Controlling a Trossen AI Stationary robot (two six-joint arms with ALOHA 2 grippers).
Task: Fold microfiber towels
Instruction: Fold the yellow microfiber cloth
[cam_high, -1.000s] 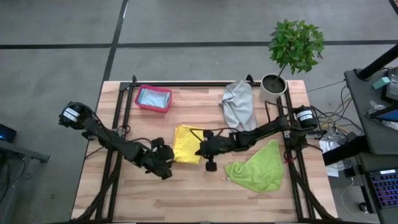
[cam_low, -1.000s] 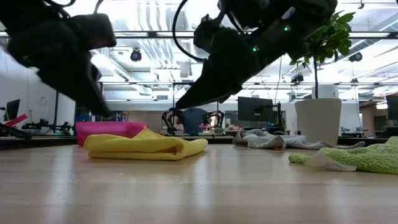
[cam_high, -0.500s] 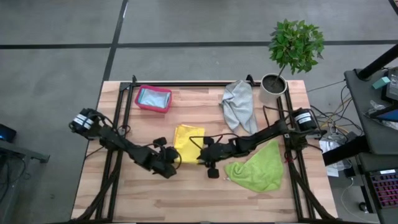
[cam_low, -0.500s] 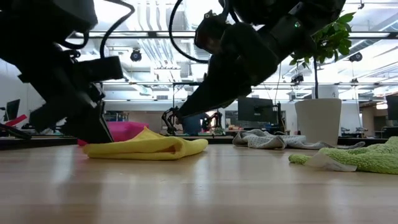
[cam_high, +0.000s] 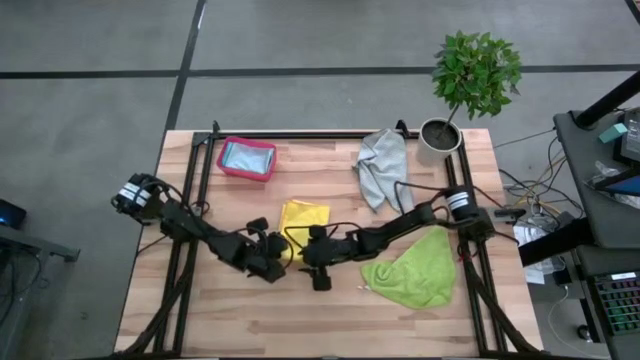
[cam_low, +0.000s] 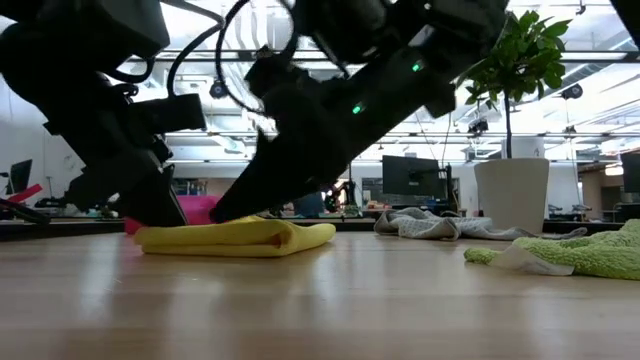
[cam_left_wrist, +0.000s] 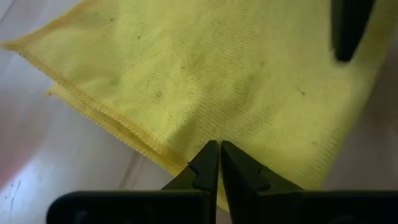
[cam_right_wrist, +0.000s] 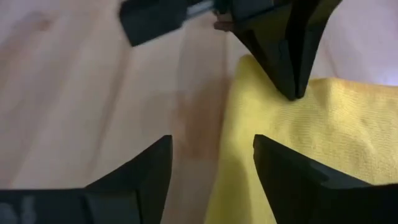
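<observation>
My left gripper (cam_left_wrist: 219, 163) has its fingers pressed together, tips down on the near edge of the folded yellow towel (cam_high: 302, 222); from its wrist camera I can see the tips closed on the hemmed edge, pinching the cloth. In the high view that gripper (cam_high: 276, 262) sits at the towel's near left corner. My right gripper (cam_right_wrist: 211, 162) is spread wide, one finger over bare wood and the other over the yellow cloth, straddling the towel's edge without clamping anything. From above it (cam_high: 312, 258) sits just beside the left one, at the towel's near right corner. The towel lies mid-table. Further out, the lime green towel (cam_high: 412, 268) lies crumpled to the right, the grey towel (cam_high: 384, 168) lies at the far side beside the potted plant (cam_high: 470, 80), and the pink-red bin (cam_high: 246, 158) sits at the far left with a light blue towel (cam_high: 246, 157) inside
</observation>
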